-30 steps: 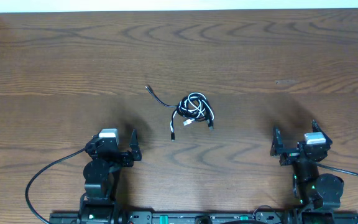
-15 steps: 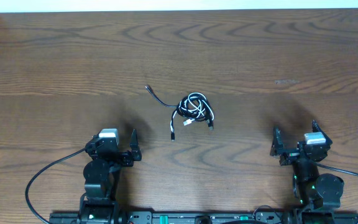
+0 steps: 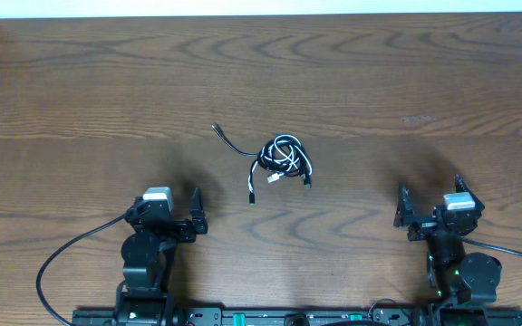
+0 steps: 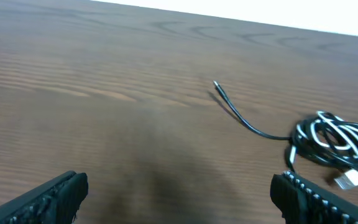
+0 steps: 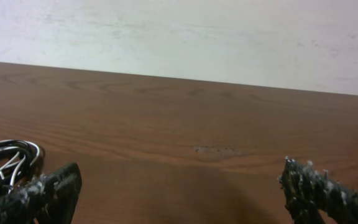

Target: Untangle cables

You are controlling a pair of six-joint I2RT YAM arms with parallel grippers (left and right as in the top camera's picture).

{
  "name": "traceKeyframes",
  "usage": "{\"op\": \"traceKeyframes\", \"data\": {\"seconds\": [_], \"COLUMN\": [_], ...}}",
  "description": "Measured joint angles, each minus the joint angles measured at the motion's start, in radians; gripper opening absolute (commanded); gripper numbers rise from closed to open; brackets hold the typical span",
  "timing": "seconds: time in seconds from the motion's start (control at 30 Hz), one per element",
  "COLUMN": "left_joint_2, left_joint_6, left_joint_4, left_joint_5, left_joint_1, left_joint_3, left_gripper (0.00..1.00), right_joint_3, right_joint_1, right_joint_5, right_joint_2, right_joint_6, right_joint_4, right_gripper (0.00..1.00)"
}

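Your cables point(image 3: 281, 156) lie in one small knot near the middle of the surface point(image 3: 379, 81), black loops and a white one wound through each other. One black tail point(image 3: 226, 139) runs out of the knot toward the far left. Another black end point(image 3: 252, 188) hangs down on the near left side, and a small white plug point(image 3: 275, 178) sits at the knot's near edge.

Your left hand point(image 4: 179, 182) is spread wide, with nothing between its fingers. It sits low over the near left of the surface, well apart from the knot. In its wrist view the cables show ahead and to the right.

Your right hand point(image 5: 180, 186) is also spread wide and holds nothing, at the near right, well apart from the cables. Its wrist view catches only a few loops at the left edge, partly hidden behind its left finger point(image 5: 42, 193).
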Motion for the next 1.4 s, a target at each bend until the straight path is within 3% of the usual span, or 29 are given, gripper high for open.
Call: {"op": "traceKeyframes", "data": {"seconds": [0.23,0.57,0.87,1.13,1.4], "left_joint_2": [0.000,0.000,0.016,0.235,0.547], "left_joint_6": [-0.027,-0.028,-0.035,-0.051,-0.051], "left_joint_4": [-0.250,-0.437,-0.744,-0.877,-0.923], "left_joint_5": [0.039,-0.004,-0.092,-0.111,-0.057], "left_joint_1": [0.000,0.000,0.000,0.000,0.000], "left_joint_3": [0.181,0.431,0.632,0.776,0.877], "left_gripper": [0.99,0.99,0.99,0.99,0.99], "right_joint_3": [0.000,0.000,0.000,0.015,0.246], "right_joint_1": [0.000,0.000,0.000,0.000,0.000], "right_joint_5": [0.000,0.000,-0.006,-0.016,-0.003], "right_joint_2": [0.000,0.000,0.000,0.003,0.185], "right_joint_6": [0.000,0.000,0.006,0.034,0.037], "right_joint_4": [0.000,0.000,0.026,-0.043,-0.317], "right_gripper": [0.99,0.99,0.99,0.99,0.99]}}
